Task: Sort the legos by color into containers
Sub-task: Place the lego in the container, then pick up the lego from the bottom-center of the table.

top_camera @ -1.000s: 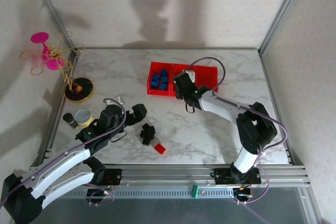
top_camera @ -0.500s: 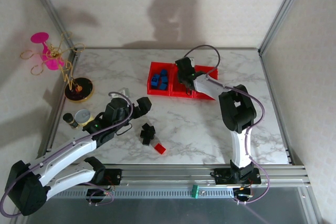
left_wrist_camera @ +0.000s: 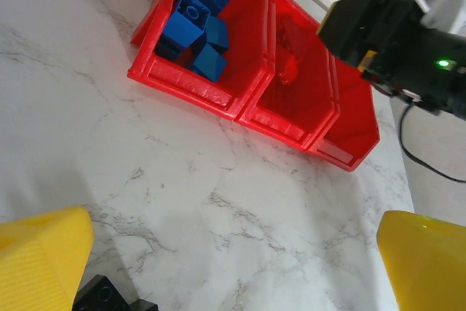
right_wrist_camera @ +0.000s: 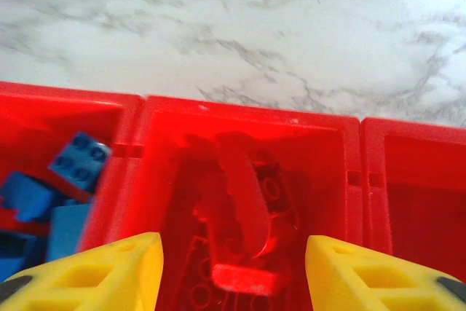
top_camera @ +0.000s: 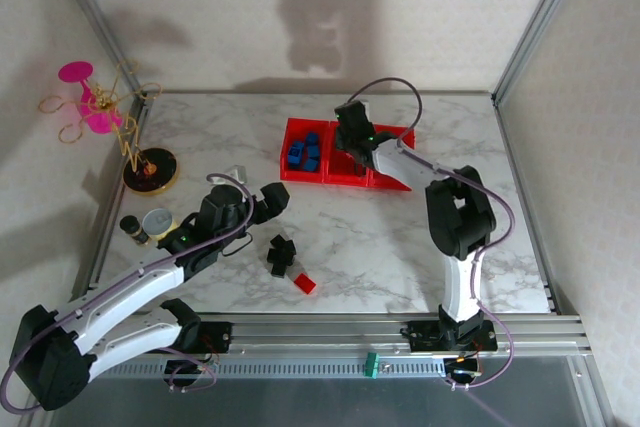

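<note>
Yellow right fingers [right_wrist_camera: 87, 271] stand apart with nothing between them, above the middle bin of the containers [right_wrist_camera: 240, 118]; red legos [right_wrist_camera: 240, 209] lie in this middle bin, and blue legos [right_wrist_camera: 80, 162] lie in the bin to its left; the left fingers [left_wrist_camera: 40, 253] are apart too and hold nothing, high over the marble surface [left_wrist_camera: 218, 172], well apart from the containers; seen from above, a small cluster of black legos [top_camera: 281, 252] and one red lego [top_camera: 305, 284] lie on the surface near the left fingers, between the containers and the arm bases.
</note>
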Robot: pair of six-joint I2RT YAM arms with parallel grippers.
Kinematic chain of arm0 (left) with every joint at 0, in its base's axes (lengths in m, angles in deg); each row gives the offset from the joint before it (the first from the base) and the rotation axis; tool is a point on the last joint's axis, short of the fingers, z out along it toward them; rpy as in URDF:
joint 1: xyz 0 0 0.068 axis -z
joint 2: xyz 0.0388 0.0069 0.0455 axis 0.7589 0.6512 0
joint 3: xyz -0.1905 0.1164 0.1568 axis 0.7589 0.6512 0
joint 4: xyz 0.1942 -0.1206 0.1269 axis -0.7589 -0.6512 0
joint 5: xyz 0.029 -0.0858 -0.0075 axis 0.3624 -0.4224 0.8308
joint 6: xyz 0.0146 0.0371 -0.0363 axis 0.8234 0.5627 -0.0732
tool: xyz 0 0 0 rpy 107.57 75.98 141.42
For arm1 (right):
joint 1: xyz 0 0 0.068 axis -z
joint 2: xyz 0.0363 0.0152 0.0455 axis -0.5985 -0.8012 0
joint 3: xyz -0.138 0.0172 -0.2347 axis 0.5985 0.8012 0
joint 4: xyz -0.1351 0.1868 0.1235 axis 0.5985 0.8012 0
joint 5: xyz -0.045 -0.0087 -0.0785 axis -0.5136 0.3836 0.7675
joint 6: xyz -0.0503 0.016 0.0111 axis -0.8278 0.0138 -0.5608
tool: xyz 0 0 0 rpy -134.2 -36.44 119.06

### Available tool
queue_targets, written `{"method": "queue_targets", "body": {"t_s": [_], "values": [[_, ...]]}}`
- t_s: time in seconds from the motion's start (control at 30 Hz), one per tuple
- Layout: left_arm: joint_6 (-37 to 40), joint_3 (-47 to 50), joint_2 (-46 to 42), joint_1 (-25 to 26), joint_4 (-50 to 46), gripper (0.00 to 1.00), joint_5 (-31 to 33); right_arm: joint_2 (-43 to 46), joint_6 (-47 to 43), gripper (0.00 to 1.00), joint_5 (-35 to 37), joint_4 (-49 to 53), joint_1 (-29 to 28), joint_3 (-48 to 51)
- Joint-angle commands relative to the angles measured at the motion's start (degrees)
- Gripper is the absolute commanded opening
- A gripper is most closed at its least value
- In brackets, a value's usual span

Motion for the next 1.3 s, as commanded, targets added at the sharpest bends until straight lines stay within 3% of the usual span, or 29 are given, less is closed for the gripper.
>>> {"method": "queue_targets", "body": {"t_s": [0.0,0.2,0.53,0.93,1.27], "values": [[0.7,-1.6,-2.7,-0.4,-1.5,1.0,0.9,5.9,0.5,0.56,-0.2,0.8,-1.9,2.7],[0.5,-0.2,-7.6,-0.4,-5.5,1.0,1.0,14.9,4.4,0.61,-2.0,1.5,-7.1,12.3],[-1.5,3.5,-15.8,-0.4,-13.9,1.0,2.1,23.9,12.6,0.68,-4.9,3.0,-20.8,27.2],[-4.1,7.2,-22.6,-0.4,-21.1,0.99,2.3,25.7,15.2,0.77,-9.3,2.9,-35.8,35.5],[-5.0,8.0,-23.7,-0.4,-22.3,1.0,3.0,19.5,17.5,0.77,-6.2,4.6,-44.7,35.9]]}}
